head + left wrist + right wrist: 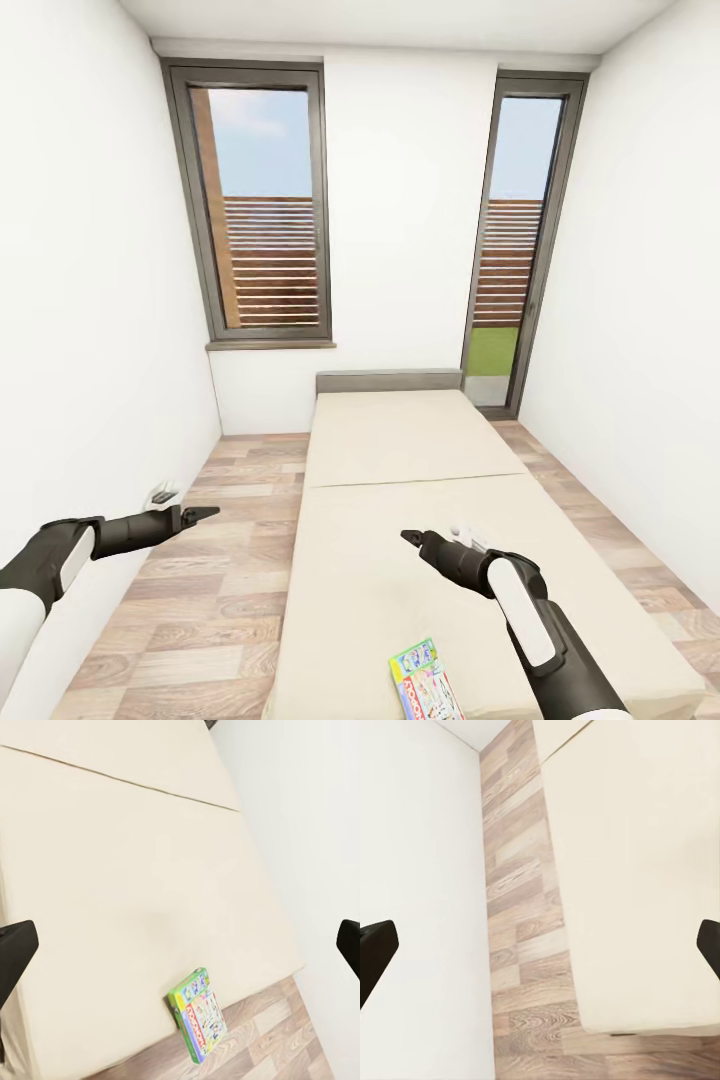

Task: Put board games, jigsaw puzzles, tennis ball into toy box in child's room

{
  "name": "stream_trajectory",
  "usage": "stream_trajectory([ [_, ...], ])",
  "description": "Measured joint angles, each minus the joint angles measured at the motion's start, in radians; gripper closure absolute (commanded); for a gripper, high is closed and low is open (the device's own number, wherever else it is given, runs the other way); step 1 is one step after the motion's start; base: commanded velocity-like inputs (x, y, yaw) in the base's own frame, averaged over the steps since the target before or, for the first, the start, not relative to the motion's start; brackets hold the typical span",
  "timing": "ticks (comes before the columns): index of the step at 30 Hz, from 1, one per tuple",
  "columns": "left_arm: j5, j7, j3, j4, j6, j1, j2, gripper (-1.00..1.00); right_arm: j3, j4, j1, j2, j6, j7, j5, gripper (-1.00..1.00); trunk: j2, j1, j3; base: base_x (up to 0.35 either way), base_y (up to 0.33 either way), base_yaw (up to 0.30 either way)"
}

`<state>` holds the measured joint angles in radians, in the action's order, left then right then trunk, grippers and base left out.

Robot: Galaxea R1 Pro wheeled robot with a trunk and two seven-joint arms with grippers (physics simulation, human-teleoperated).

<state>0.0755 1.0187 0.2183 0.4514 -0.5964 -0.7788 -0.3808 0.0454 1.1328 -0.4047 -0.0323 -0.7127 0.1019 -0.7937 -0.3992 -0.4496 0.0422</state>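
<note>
Beige bed [400, 470] ahead, long axis away from robot. Green-edged board game [426, 682] lies flat at the mattress's near edge, just left of the right arm. Left gripper [207, 514] hangs over the wood floor [215, 600], right gripper [408, 538] over the mattress; both spread wide, empty.

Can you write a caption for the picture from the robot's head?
Two open grippers, left and right, reach toward a beige bed with one board game at its near edge.
</note>
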Motion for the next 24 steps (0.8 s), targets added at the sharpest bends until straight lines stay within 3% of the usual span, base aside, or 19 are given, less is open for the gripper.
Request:
stream_trajectory([
  [6, 0.0, 0.0, 0.027, 0.0, -0.004, 0.0, 0.0, -1.0, 0.0, 0.0, 0.0, 0.0, -0.001, -0.004, 0.0, -1.0, 0.0, 0.0, 0.0, 0.0, 0.0, 0.0],
  [13, 0.001, -0.001, 0.064, 0.0, -0.023, 0.0, 0.0, -1.0, 0.0, 0.0, 0.0, 0.0, -0.001, -0.004, 0.0, -1.0, -0.049, -0.027, -0.022, 0.0, 0.0, 0.0],
  [24, 0.0, -0.001, 0.076, 0.019, -0.05, 0.002, -0.004, -1.0, 0.0, 0.0, 0.0, 0.0, 0.0, -0.005, 0.0, -1.0, -0.125, -0.069, -0.055, 0.0, 0.0, 0.0],
])
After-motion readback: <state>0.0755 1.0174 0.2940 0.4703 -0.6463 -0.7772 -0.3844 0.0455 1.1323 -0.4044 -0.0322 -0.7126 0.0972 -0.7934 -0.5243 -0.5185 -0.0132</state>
